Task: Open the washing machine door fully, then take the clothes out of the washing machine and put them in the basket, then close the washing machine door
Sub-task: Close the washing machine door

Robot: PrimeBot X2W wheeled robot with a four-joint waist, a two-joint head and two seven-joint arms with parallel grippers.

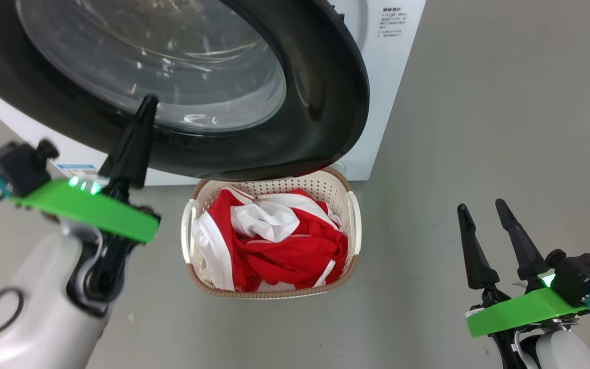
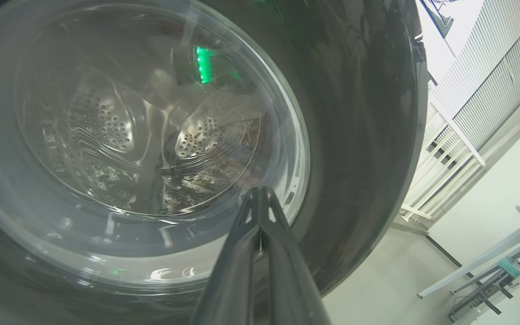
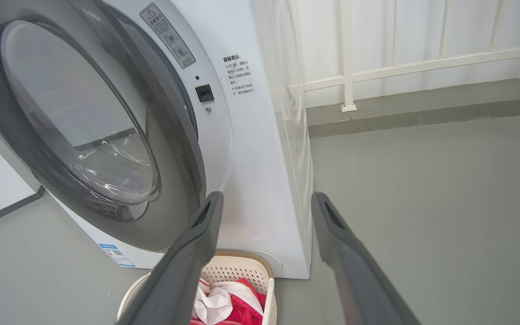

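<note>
Head view: the washing machine door (image 1: 325,102) hangs ajar across the white washing machine (image 1: 392,61). The left claw (image 1: 148,101), its fingers pressed together into one dark spike, points at the lower part of the door, where the glossy black rim meets the clear glass. I cannot tell whether it touches. The clothes (image 1: 285,251), soft red cloth with white trim, lie crumpled in the basket (image 1: 355,215). The basket stands on the grey floor (image 1: 479,128) just under the door's lower edge, close to the machine's front. The right claw (image 1: 481,206) rests with its fingers apart and empty, well off to the right. Closing the door looks like the step in hand. A steady push on the hard rim rather than the bulging glass should serve best, since a narrow tip could skate on so slick a curve.

Left wrist view: the left claw (image 2: 260,192), tips together, lies over the window's edge. Through the glass the perforated steel drum (image 2: 106,131) shows no red cloth.

Right wrist view: the right claw (image 3: 266,198) spreads wide and holds nothing. The door stands out from the smooth white front, its free edge apart from the small dark latch socket (image 3: 204,92), so the push must carry through until that catches. The cream basket's perforated wall and brown woven-look rim sit below the door's sweep, which seems to clear them narrowly.
</note>
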